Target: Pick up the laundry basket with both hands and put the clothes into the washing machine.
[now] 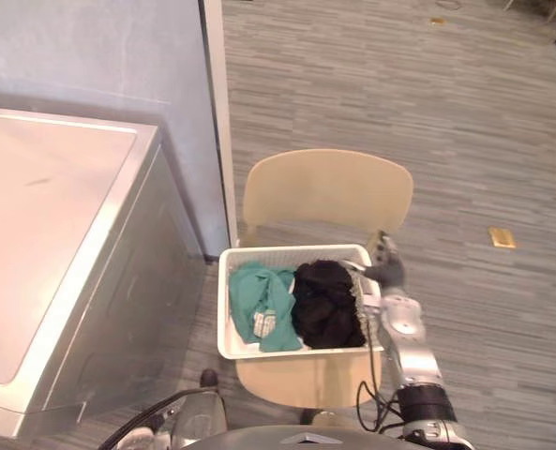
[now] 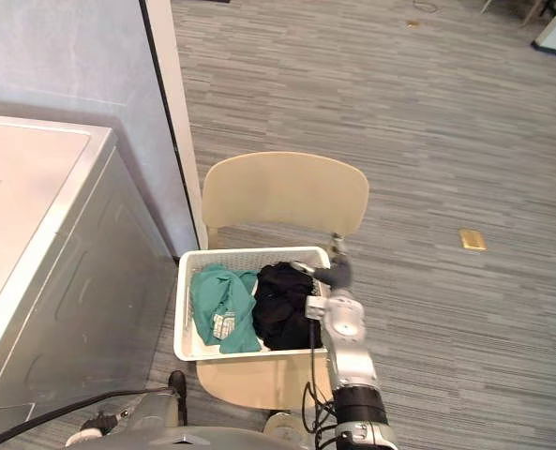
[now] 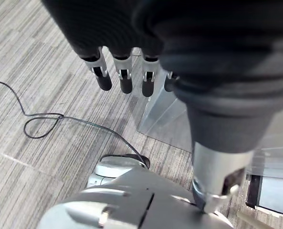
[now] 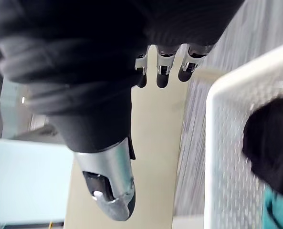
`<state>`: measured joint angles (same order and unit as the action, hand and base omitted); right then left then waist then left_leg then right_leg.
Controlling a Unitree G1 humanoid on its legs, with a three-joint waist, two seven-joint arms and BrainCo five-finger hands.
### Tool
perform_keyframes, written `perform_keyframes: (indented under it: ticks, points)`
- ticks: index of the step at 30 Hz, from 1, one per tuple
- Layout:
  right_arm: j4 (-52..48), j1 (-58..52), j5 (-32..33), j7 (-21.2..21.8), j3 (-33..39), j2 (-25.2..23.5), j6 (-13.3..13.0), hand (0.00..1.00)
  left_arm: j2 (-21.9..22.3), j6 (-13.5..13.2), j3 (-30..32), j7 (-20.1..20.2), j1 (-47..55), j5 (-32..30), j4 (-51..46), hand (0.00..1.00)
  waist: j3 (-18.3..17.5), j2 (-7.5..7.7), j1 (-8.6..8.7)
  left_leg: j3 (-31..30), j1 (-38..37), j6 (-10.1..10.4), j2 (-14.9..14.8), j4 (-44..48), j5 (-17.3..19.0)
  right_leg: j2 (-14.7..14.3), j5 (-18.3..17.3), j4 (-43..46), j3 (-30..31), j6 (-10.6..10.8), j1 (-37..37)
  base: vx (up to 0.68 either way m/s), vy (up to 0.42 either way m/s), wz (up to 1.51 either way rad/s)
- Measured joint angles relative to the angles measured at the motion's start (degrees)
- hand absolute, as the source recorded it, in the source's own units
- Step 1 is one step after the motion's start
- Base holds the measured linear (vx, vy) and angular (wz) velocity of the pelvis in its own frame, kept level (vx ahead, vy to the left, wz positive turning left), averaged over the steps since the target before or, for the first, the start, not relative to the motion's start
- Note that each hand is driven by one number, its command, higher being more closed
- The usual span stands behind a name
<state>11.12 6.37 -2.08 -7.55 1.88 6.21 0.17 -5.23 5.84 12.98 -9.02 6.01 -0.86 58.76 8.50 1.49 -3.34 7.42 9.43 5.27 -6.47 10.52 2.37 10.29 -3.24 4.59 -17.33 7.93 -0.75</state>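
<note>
Right wrist view: partial laundry basket (image 4: 212,143)

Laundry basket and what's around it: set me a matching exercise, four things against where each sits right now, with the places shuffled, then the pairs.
Things:
1. laundry basket
2. teal garment
3. black garment
4. right hand

Places:
A. in the basket's right half
B. outside the basket, beside its right rim
C. on the seat of the chair
D. in the basket's left half, on the side of the washing machine

Pairs: 1-C; 2-D; 3-A; 4-B
</note>
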Motion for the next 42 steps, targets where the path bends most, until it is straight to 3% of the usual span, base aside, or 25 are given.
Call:
perform_keyframes:
  ticks: [5, 9, 14, 21, 26, 31, 42]
  points:
    - [1.88, 5.9, -5.3, 3.41, -10.56, 1.79, -0.45, 0.0, -0.46, -0.86, -1.79, -0.11, -0.73, 0.07, -0.83, 0.0, 0.31, 0.14, -0.95, 0.24, -0.53, -0.23, 0.61, -5.85, -3.61, 0.18, 1.76, -0.37, 0.32, 0.07, 2.2, -0.03, 0.031, -0.02]
    - [3.67, 10.1, -9.6, 4.03, -16.63, 5.31, -0.54, 0.0, -1.62, -1.27, -3.53, -0.15, -2.89, 0.06, -1.93, 0.0, 3.7, 1.32, -1.63, -1.56, 0.64, -0.86, 1.16, -7.98, -6.3, 0.26, 2.94, -0.34, -1.47, 0.08, 3.07, -0.1, 0.03, 0.22]
    - [3.91, 10.04, -9.58, 8.06, -22.89, 5.32, -0.48, 0.0, -2.94, -1.31, -4.13, -0.24, -4.58, 0.06, -1.91, 0.0, 6.7, 3.66, -2.99, -3.18, 2.47, -1.1, 2.05, -10.74, -8.78, 0.69, 3.05, -0.15, -2.49, 0.05, 4.99, -0.13, 0.046, 0.22]
    - [6.15, 13.36, -10.31, 11.26, -33.49, 6.64, -0.58, 0.0, -2.99, -0.79, -3.79, -0.78, -4.85, -0.68, -1.74, 0.0, 8.79, 3.74, -4.05, -4.9, 3.68, -1.32, 1.68, -13.95, -12.3, 0.37, 2.12, 1.56, -3.8, -1.04, 7.16, -0.09, 0.011, 0.12]
    - [8.49, 18.59, -13.29, 10.29, -34.26, 9.24, -0.5, 0.0, -3.34, -0.75, -3.46, -1.97, -5.63, -1.21, -1.89, 0.0, 11.51, 4.71, -4.88, -6.88, 4.29, -0.95, 1.38, -14.86, -13.99, 0.21, 1.87, 3.12, -5.43, -1.19, 7.65, -0.05, -0.022, 0.18]
    - [10.35, 22.31, -16.37, 6.8, -29.09, 9.66, 0.07, 0.0, -3.34, -0.82, -3.56, -3.4, -7.21, -0.41, -2.86, 0.0, 13.23, 5.08, -5.81, -7.87, 5.73, -1.02, 1.34, -14.83, -14.95, -0.03, 1.86, 4.26, -6.22, -1.19, 8.92, -0.03, -0.032, 0.09]
    - [10.2, 21.92, -16.37, 1.28, -22.79, 10.11, 1.3, 0.0, -3.55, -0.79, -3.75, -4.81, -8.18, 0.76, -4.24, 0.0, 15.49, 5.72, -5.79, -8.91, 7.45, -0.69, 0.71, -14.83, -15.65, -0.09, 0.81, 6.42, -6.81, -1.82, 11.04, -0.01, -0.048, 0.03]
